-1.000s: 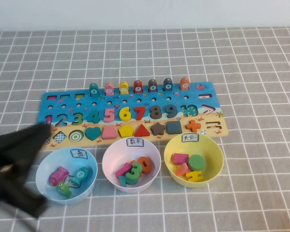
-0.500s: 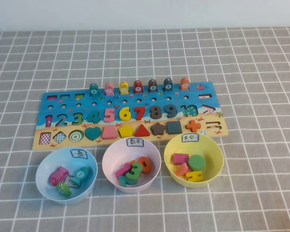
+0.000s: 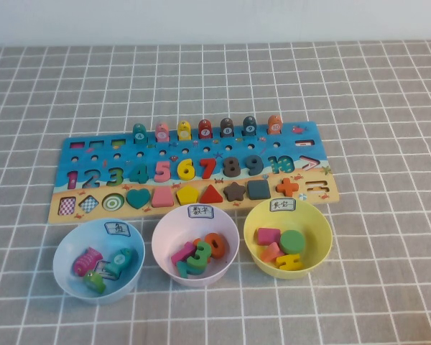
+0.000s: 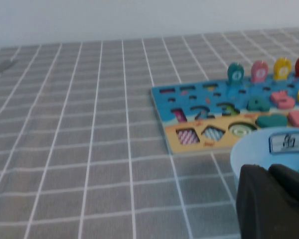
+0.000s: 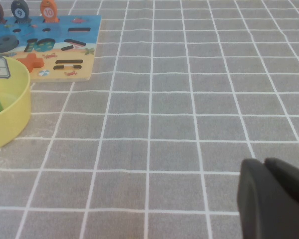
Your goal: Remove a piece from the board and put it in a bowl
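Disc [image 3: 292, 241] lies in yellow bowl [image 3: 320, 223] below the board [image 3: 194, 169], well apart from the closed, empty left gripper [image 4: 269, 172]; right gripper [image 5: 264, 167] closed too, off right

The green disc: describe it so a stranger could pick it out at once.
Find the yellow bowl, rightmost of three bowls in front of the board. The green disc lies inside among other pieces. It alone there is round, plain and green.
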